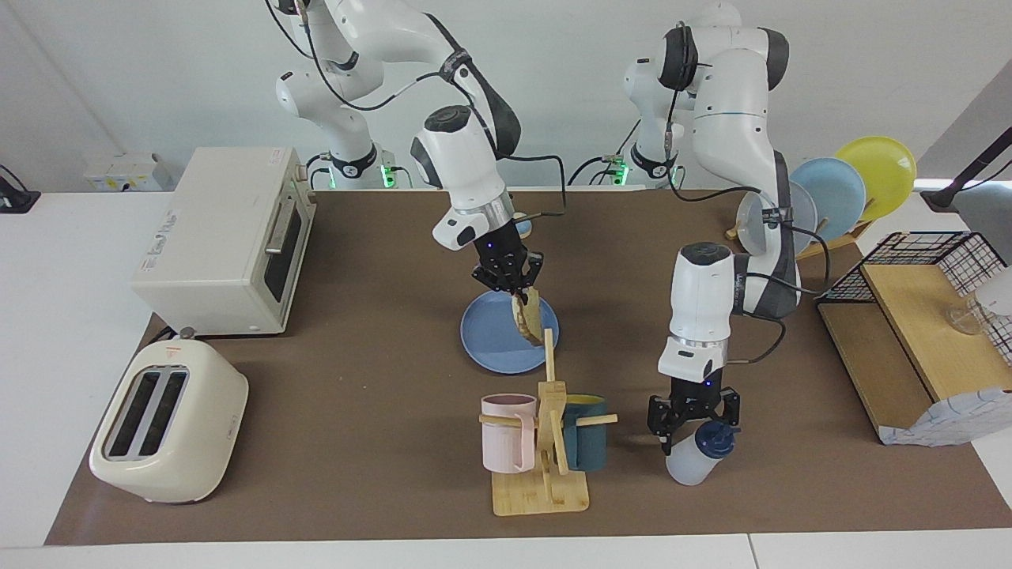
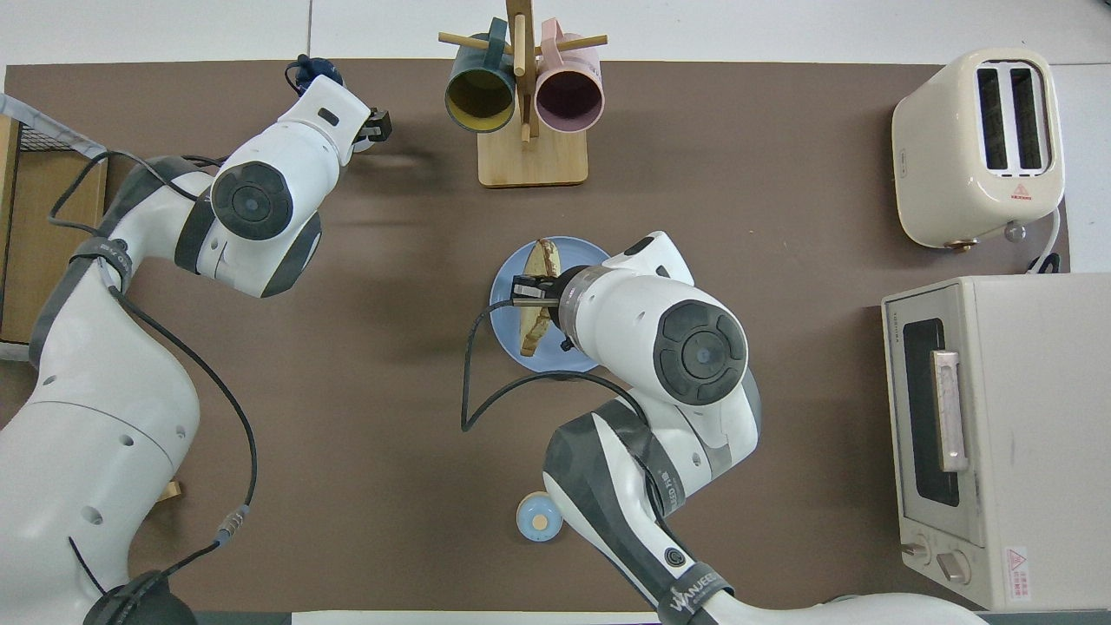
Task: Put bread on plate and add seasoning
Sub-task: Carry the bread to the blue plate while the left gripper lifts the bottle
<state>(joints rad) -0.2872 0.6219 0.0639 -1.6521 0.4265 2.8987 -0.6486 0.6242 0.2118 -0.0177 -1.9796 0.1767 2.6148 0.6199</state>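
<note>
While the toaster (image 1: 168, 433) fills the lower left of the facing view and the toaster oven (image 1: 225, 241) the upper left, a wide stretch of bare brown mat lies between them and the frame's centre. At centre, the right gripper (image 1: 512, 291) hangs over the plate (image 1: 490, 338), its fingertips pinched together on the top edge of the bread (image 1: 530, 316), which hangs upright on edge with its lower corner still in the air above the plate. Just below the plate stands the mug rack (image 1: 545, 442), its post reaching up to the plate's rim. Right of the rack, the left gripper (image 1: 694, 419) straddles the seasoning (image 1: 700, 454) at its dark cap, fingers apart; whether they touch it I cannot tell. Bare mat runs from the bottle toward the wooden shelf (image 1: 909, 356) at the right edge.
</note>
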